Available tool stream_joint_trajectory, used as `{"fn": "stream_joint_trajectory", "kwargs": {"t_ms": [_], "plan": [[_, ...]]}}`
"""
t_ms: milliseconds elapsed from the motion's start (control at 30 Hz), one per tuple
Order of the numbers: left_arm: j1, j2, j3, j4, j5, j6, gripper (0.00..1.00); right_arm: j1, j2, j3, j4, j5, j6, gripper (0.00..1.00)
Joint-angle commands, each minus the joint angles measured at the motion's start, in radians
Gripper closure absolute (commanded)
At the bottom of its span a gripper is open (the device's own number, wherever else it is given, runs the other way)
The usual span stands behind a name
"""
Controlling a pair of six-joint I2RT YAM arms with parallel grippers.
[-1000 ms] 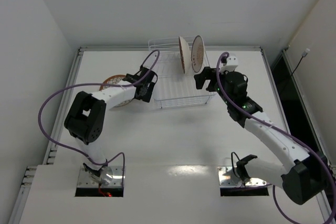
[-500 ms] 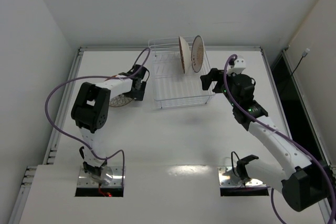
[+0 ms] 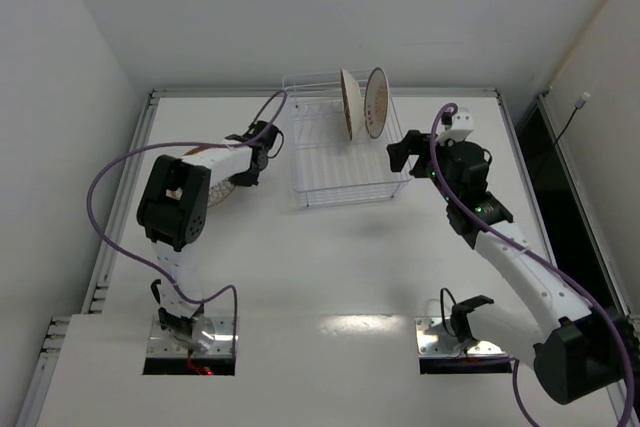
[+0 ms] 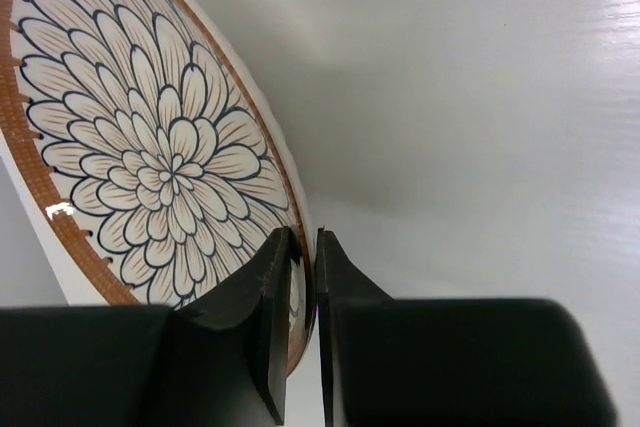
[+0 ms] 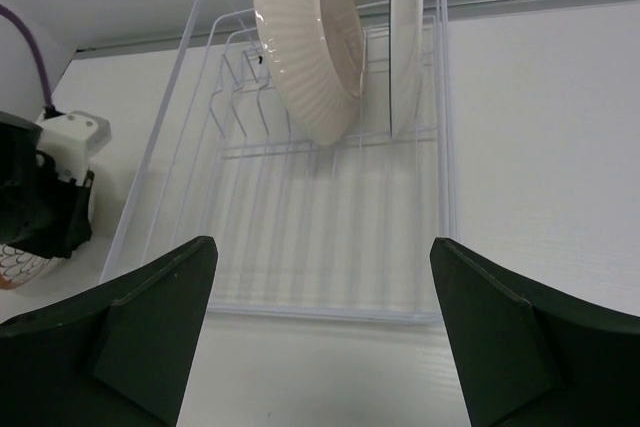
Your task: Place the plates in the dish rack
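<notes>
White worktop [image 3: 330,257], closed in by plain white walls [image 3: 300,7]. Three plates and one wire dish rack [image 3: 345,201]. Two upright plates [image 3: 350,104] stand side by side at the rack's far end. The third plate [image 4: 150,147] sits left of the rack, its brown rim pinched by the left fingers [image 4: 250,317]. The right fingers [image 5: 140,327] are spread wide, holding nothing.
</notes>
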Motion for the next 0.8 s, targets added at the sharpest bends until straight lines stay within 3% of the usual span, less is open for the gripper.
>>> {"fn": "stream_joint_trajectory", "kwargs": {"t_ms": [0,233,400,500,633,767], "plan": [[0.055,-0.133,0.048,-0.029,0.201,-0.122,1.0,-0.012,-0.021,-0.014,0.046,-0.003,-0.003,0.13],[0.112,-0.4,0.244,-0.065,0.372,-0.173,1.0,-0.03,-0.021,-0.032,0.055,-0.003,0.006,0.13],[0.112,-0.471,0.402,-0.037,0.51,-0.237,1.0,-0.051,-0.021,-0.041,0.064,-0.012,0.006,0.13],[0.112,-0.541,0.383,0.071,0.559,-0.279,1.0,-0.051,-0.021,-0.041,0.064,-0.013,0.006,0.13],[0.13,-0.62,0.262,0.429,0.721,-0.367,1.0,-0.061,-0.021,-0.052,0.073,-0.022,0.006,0.13],[0.141,-0.588,0.159,0.735,0.867,-0.561,1.0,-0.079,-0.021,-0.075,0.084,-0.013,0.028,0.13]]}}
